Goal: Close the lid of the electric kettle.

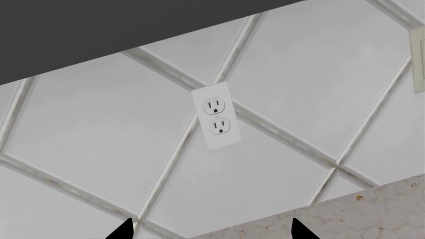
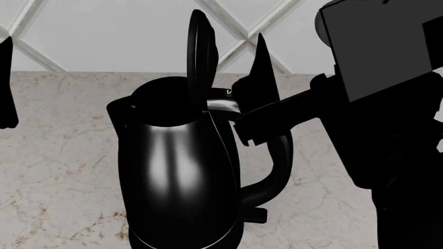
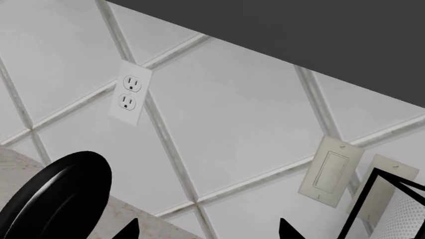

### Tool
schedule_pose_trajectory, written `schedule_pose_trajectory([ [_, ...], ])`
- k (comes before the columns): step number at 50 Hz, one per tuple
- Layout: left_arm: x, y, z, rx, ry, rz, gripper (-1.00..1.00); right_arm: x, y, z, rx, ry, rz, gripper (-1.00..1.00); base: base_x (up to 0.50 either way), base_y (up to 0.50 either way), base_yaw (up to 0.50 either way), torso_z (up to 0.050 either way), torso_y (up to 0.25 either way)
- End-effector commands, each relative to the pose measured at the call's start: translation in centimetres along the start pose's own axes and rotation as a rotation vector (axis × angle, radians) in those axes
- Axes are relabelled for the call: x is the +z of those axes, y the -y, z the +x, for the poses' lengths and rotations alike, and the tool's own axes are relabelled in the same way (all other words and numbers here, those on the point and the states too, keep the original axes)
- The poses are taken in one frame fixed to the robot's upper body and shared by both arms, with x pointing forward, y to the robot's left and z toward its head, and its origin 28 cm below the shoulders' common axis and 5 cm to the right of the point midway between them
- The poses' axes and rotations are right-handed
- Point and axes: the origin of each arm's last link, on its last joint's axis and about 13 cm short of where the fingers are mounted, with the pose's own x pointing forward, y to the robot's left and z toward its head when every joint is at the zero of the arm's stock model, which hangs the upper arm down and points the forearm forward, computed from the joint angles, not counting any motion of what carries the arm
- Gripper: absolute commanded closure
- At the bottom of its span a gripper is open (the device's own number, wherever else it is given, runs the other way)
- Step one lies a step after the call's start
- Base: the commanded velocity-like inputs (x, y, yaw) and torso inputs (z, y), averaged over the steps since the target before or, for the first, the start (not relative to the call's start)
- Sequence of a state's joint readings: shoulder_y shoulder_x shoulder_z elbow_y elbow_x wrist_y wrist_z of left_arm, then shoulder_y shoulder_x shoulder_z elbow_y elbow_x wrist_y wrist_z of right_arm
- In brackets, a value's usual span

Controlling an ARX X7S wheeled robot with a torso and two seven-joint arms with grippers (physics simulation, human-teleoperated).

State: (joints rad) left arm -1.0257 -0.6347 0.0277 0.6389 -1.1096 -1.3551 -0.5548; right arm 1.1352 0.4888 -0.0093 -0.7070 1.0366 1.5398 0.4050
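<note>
The electric kettle (image 2: 176, 171) stands on the counter in the middle of the head view, glossy black, with its looped handle (image 2: 277, 171) to the right. Its lid (image 2: 200, 52) stands upright, open, at the right of the rim, by the handle. It also shows in the right wrist view (image 3: 59, 199), beside one fingertip. My right gripper (image 3: 208, 231) is open and empty. One of its fingers (image 2: 260, 67) points up just right of the lid, close to it but apart. My left gripper (image 1: 211, 231) is open and empty, with a finger (image 2: 5, 83) at the far left edge, well away from the kettle.
A marble counter (image 2: 62, 155) runs to a diamond-tiled wall (image 2: 104, 31). On the wall are a white outlet (image 1: 216, 115) and beige switch plates (image 3: 330, 172). A white paper-towel roll in a black frame (image 3: 398, 209) stands to the right. A dark cabinet (image 1: 99, 30) hangs above.
</note>
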Motion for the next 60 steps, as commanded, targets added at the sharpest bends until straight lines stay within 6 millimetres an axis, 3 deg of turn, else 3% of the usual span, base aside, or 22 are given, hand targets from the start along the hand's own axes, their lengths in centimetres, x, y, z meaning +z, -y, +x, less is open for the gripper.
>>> schedule_pose_trajectory([
  [1, -0.2, 0.0, 0.0, 0.002, -0.003, -0.002, -1.00, 0.7, -0.5, -0.6, 0.025, 0.027, -0.010, -1.00, 0.00, 0.00, 0.00, 0.000, 0.000],
  [48, -0.9, -0.4, -0.2, 0.033, -0.001, -0.008, -1.00, -1.8, -3.0, 3.5, 0.155, -0.073, 0.037, -1.00, 0.00, 0.00, 0.00, 0.000, 0.000],
  [60, -1.1, -0.6, -0.4, 0.043, 0.001, -0.011, -1.00, -0.4, -3.9, 3.4, 0.198, -0.054, 0.021, -1.00, 0.00, 0.00, 0.00, 0.000, 0.000],
])
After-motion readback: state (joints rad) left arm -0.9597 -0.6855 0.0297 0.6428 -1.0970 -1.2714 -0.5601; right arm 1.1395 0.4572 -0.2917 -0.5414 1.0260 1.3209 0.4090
